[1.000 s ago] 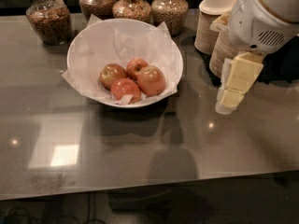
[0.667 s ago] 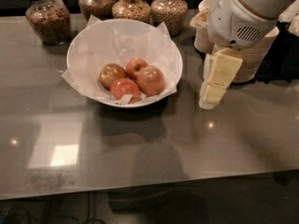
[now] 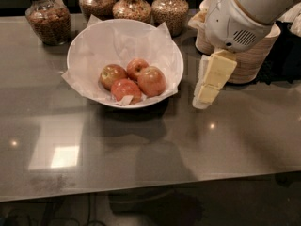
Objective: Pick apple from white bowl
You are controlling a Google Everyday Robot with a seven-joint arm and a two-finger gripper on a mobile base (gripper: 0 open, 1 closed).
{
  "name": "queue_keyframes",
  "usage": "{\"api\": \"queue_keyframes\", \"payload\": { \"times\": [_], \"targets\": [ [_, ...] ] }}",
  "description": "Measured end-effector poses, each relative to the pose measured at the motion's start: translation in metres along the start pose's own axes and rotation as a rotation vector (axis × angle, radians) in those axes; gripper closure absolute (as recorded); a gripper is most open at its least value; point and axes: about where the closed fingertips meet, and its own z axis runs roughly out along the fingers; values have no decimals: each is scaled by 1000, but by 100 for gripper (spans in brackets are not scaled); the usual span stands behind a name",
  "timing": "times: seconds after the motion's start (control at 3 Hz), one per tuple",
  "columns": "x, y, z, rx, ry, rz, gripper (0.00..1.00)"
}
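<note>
The white bowl (image 3: pixel 69 60), lined with crinkled white paper, stands on the grey table towards the back left. It holds several apples. The apple (image 3: pixel 151 80), the largest and dull orange-red, lies at the right of the group. An apple with a yellow-green patch (image 3: pixel 112 74) lies at the left. A smaller red one (image 3: pixel 136 66) lies behind and another (image 3: pixel 126 89) in front. My gripper (image 3: pixel 208 86), cream-coloured, hangs from the white arm just right of the bowl, outside its rim and above the table. It holds nothing that I can see.
Several glass jars of nuts or grain (image 3: pixel 47 15) (image 3: pixel 170 6) line the back edge. Stacks of tan-sided paper bowls (image 3: pixel 256 55) stand behind my arm at the right. The glossy grey table (image 3: pixel 141 159) reaches to a front edge near the bottom.
My gripper has moved left across the table, from near the paper bowl stacks to just beside the white bowl's right rim. The apples have not moved.
</note>
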Motion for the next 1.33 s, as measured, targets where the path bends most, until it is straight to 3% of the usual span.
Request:
{"api": "queue_keyframes", "payload": {
  "times": [0.33, 1.0, 1.33],
  "targets": [
    [-21, -15, 15, 21, -78, -16, 0],
    [-47, -39, 36, 30, -163, -38, 0],
    [-55, -47, 41, 27, -183, -60, 18]
  ]
}}
